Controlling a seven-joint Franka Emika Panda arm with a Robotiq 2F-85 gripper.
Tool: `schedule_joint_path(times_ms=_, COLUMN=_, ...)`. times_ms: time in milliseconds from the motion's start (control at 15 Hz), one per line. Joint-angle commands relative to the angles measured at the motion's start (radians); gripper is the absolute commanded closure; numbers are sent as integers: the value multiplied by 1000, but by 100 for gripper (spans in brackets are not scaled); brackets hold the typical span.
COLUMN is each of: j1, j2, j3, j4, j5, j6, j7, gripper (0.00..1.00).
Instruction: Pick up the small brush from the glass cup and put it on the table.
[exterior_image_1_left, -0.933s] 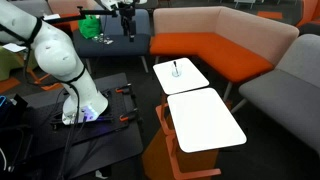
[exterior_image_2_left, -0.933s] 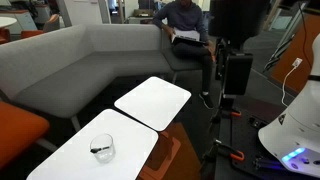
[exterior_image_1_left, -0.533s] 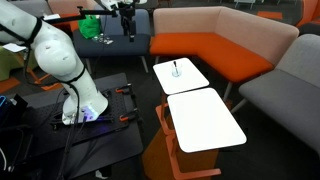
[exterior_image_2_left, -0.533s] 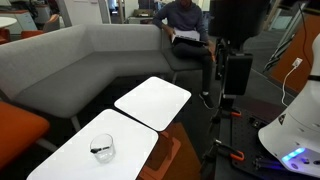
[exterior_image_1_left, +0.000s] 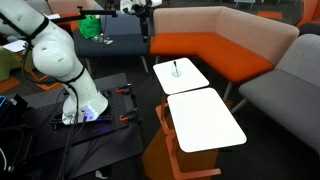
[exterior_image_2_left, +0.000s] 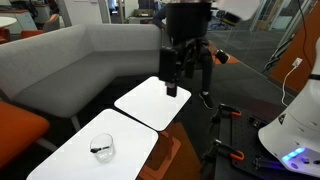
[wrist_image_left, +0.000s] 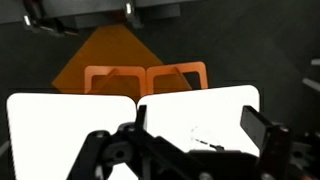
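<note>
The glass cup (exterior_image_1_left: 176, 71) stands on the smaller-looking white table (exterior_image_1_left: 187, 82), with the small brush (exterior_image_1_left: 177, 67) as a thin dark stick in it. In an exterior view the cup (exterior_image_2_left: 102, 148) holds the brush (exterior_image_2_left: 99, 150) lying slanted, on the near table (exterior_image_2_left: 60, 160). My gripper (exterior_image_2_left: 185, 80) hangs open and empty, high above the edge of the cup's table and well away from the cup. It shows at the top of an exterior view (exterior_image_1_left: 146, 8). In the wrist view my gripper's fingers (wrist_image_left: 185, 150) frame the cup (wrist_image_left: 196, 134) and the brush (wrist_image_left: 206, 144) far below.
A second, alike white tabletop (exterior_image_1_left: 205, 122) adjoins the cup's table; it also shows in an exterior view (exterior_image_2_left: 152, 102). Orange and grey sofas (exterior_image_1_left: 215, 45) surround the tables. A person (exterior_image_2_left: 182, 25) sits on the grey sofa. The robot base (exterior_image_1_left: 80, 105) stands on a black table.
The arm has moved a little toward the tables. The gripper now shows in the exterior view above the edge of the cup's table. Cup and brush have not moved.
</note>
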Motion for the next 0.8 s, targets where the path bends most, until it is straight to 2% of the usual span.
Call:
schedule_joint_path(times_ms=0, j1=-38, j2=271, j3=9, j4=186, j5=4, j6=61, j7=170, gripper=0)
schedule_joint_path(times_ms=200, j1=-26, j2=498, j3=-24, j4=362, j5=4, j6=92, j7=302, gripper=0)
schedule_joint_path(times_ms=400, j1=-5, j2=684, j3=-59, j4=519, j5=147, j6=117, j7=291, gripper=0)
schedule_joint_path(times_ms=533, j1=13, j2=782, j3=-74, j4=604, j5=224, j6=121, j7=332, gripper=0)
schedule_joint_path(times_ms=733, j1=52, j2=882, j3=-92, j4=670, j5=311, j6=175, j7=433, gripper=0)
